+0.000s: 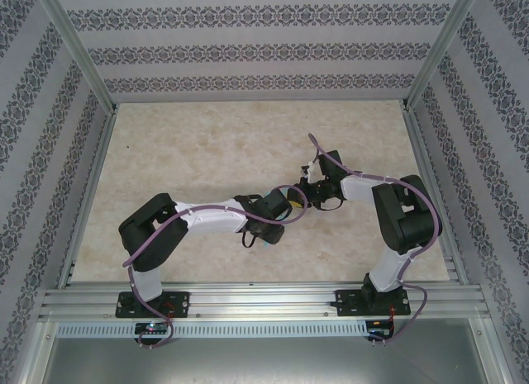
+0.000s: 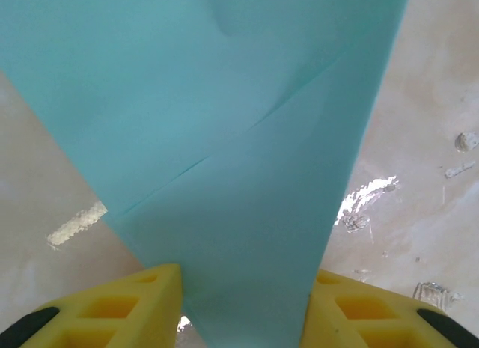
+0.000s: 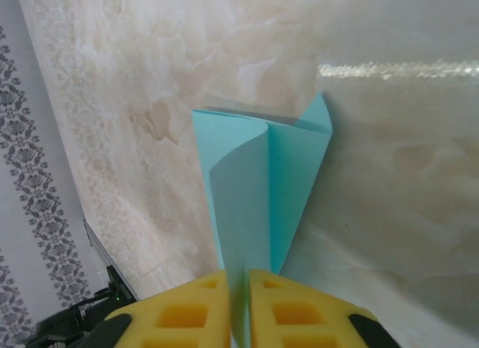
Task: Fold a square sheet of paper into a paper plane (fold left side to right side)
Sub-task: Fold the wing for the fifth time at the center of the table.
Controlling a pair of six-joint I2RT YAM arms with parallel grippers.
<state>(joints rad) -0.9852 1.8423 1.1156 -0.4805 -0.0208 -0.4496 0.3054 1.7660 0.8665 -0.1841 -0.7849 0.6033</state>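
Yellow pads (image 2: 135, 307) of your left hand (image 2: 241, 277) stand apart, and the narrow end of the teal paper (image 2: 224, 138) runs down between them. You can't tell whether its edges touch the pads. Past them the paper widens, with a diagonal crease and one layer overlapping another. The marbled beige surface (image 2: 426, 176) lies on both sides, scuffed on the right.

Your right hand (image 3: 239, 277): pads nearly together, slightly open around a thin standing edge of the paper. Beyond the pads the paper opens into two flaps meeting at a centre line. The left flap curls upward and the far right corner is pointed. Farther off there is a glare streak on the surface and a patterned wall (image 3: 30, 183) at left.

From above, both hands sit near each other at mid-surface, with a sliver of teal showing under the left one.
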